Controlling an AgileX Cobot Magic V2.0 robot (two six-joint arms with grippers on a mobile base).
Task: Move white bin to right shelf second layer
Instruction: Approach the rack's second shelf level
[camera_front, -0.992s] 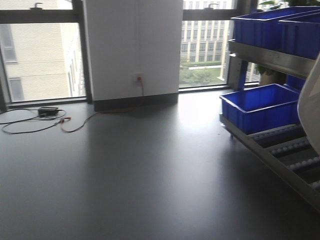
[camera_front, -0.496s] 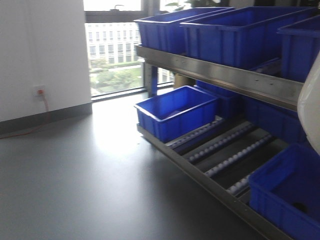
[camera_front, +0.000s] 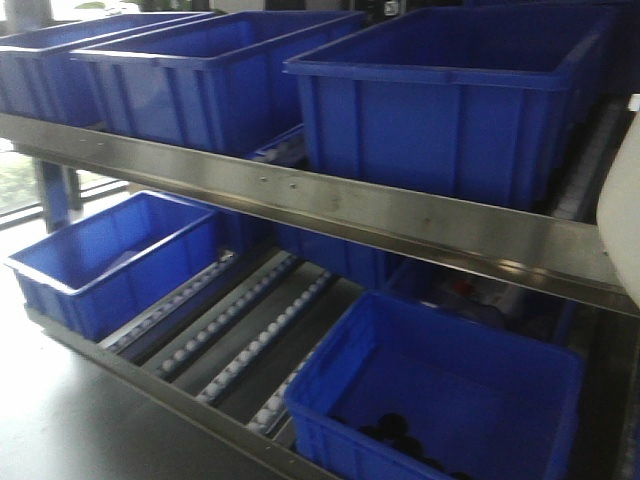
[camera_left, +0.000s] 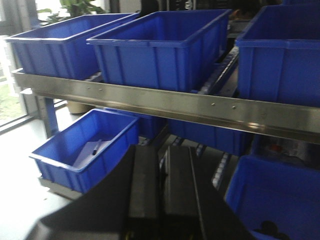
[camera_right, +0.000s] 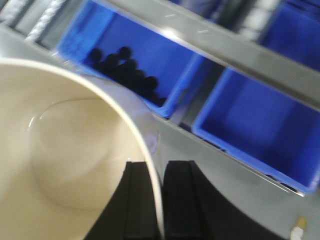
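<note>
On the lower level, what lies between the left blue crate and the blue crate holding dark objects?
Only bare roller tracks separate the left blue crate from the right blue crate, as the front-facing view shows.

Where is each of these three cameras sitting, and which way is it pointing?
Front view: on the robot's body, facing the steel rack of blue crates; only the white bin intrudes.
Left wrist: behind the left gripper, facing the rack.
Right wrist: behind the right gripper pinching the bin's wall, looking down.
All share the lower crate of dark objects.
</note>
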